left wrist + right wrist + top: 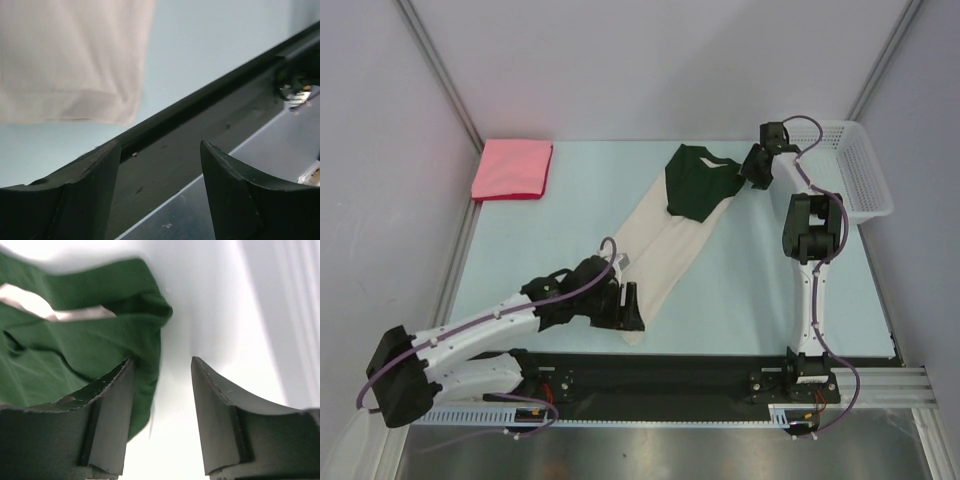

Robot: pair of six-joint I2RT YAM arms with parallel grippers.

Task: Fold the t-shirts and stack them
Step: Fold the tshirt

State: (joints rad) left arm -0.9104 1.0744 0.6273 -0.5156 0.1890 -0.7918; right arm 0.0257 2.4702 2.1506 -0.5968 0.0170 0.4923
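The cream-and-dark-green shirt point(672, 235) lies folded into a long narrow strip, running diagonally from the far middle of the table to the near edge, green part at the far end. No lettering shows. The pink-red shirt point(512, 168) lies folded square at the far left. My left gripper point(632, 308) is open and empty beside the strip's near cream hem point(75, 65). My right gripper point(752, 168) is open at the green end's right edge point(100, 330), with the cloth edge just inside its left finger point(115, 420).
A white mesh basket point(860, 170) stands at the far right, behind my right arm. A black rail point(670, 375) runs along the table's near edge, just past the left gripper. Grey walls close in the left, far and right sides.
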